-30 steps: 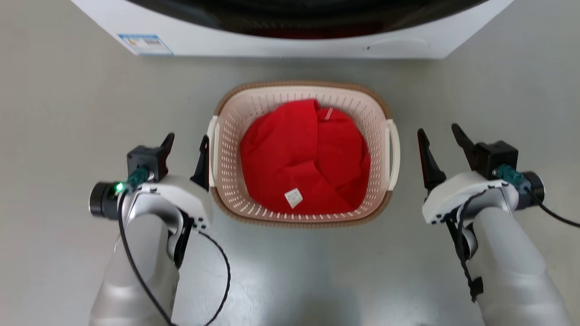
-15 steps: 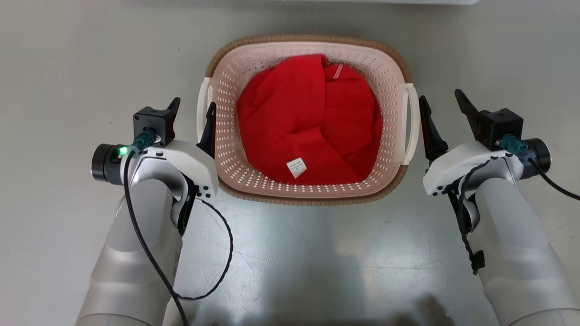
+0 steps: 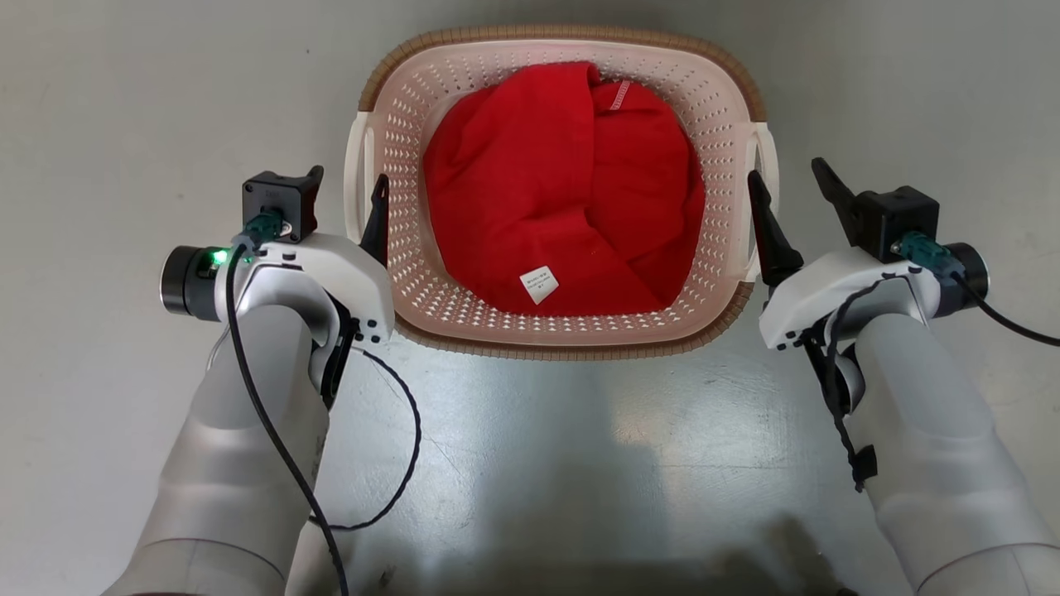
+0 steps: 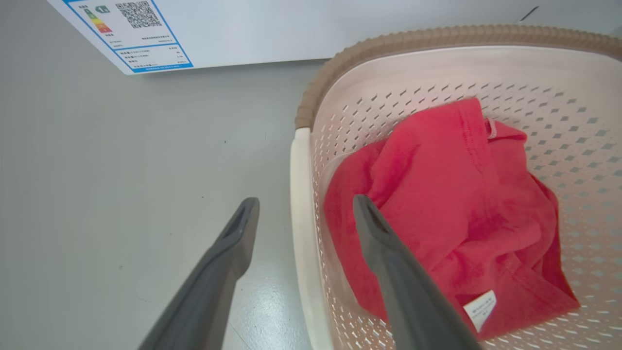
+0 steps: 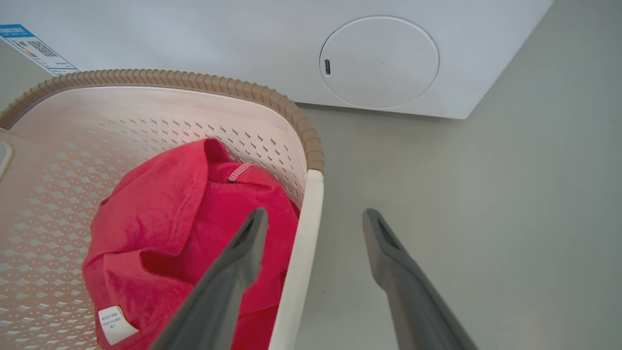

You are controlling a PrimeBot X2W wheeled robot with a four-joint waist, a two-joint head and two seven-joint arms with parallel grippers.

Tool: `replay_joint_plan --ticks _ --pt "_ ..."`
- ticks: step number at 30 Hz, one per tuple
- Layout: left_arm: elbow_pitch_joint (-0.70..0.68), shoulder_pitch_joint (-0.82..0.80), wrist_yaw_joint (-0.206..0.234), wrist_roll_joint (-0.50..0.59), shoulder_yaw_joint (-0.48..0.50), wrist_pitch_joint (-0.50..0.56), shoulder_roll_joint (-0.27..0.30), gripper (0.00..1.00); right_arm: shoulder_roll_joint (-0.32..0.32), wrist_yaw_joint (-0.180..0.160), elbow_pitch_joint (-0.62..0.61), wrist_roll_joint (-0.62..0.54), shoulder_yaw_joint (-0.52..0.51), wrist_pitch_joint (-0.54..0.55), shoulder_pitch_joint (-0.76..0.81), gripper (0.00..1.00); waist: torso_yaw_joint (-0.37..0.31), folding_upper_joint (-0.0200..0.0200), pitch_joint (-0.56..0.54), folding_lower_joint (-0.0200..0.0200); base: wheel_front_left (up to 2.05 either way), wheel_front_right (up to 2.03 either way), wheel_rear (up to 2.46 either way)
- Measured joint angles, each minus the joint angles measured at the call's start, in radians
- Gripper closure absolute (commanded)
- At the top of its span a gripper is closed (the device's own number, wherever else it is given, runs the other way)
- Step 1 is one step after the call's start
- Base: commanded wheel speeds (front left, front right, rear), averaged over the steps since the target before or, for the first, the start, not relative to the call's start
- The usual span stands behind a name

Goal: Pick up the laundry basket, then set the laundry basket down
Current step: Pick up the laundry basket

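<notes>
The laundry basket (image 3: 464, 319), pale pink with a brown rim, stands on the grey floor with a red garment (image 3: 563, 182) inside. My left gripper (image 3: 346, 186) is open, and the basket's white left handle (image 4: 299, 233) lies between its fingers, the inner finger over the basket's inside. On the other side my right gripper (image 3: 787, 172) is open too. Its fingers straddle the white right handle (image 5: 301, 253) in the right wrist view, where that gripper (image 5: 313, 216) points toward the washer. The left gripper (image 4: 305, 200) does the same in the left wrist view.
A white washer (image 5: 243, 39) stands just beyond the basket, with a round cover (image 5: 379, 63) low on its front and an energy label (image 4: 131, 29) at its left corner. Grey floor (image 3: 530, 463) spreads on all sides. A black cable (image 3: 406, 463) loops off my left arm.
The whole head picture has shifted, so the camera moved and the washer left it. Both grippers have closed in on the basket's sides; the right one now straddles its handle.
</notes>
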Motion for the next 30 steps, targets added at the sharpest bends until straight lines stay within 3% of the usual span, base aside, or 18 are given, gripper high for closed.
replay_joint_plan --ticks 30 --pt "0.108 -0.082 -0.008 -0.024 -0.052 0.000 -0.006 0.00 -0.005 0.000 0.131 0.048 0.045 0.000 -0.061 0.00 0.025 0.0000 0.087 0.0000 0.00 0.00 0.00"
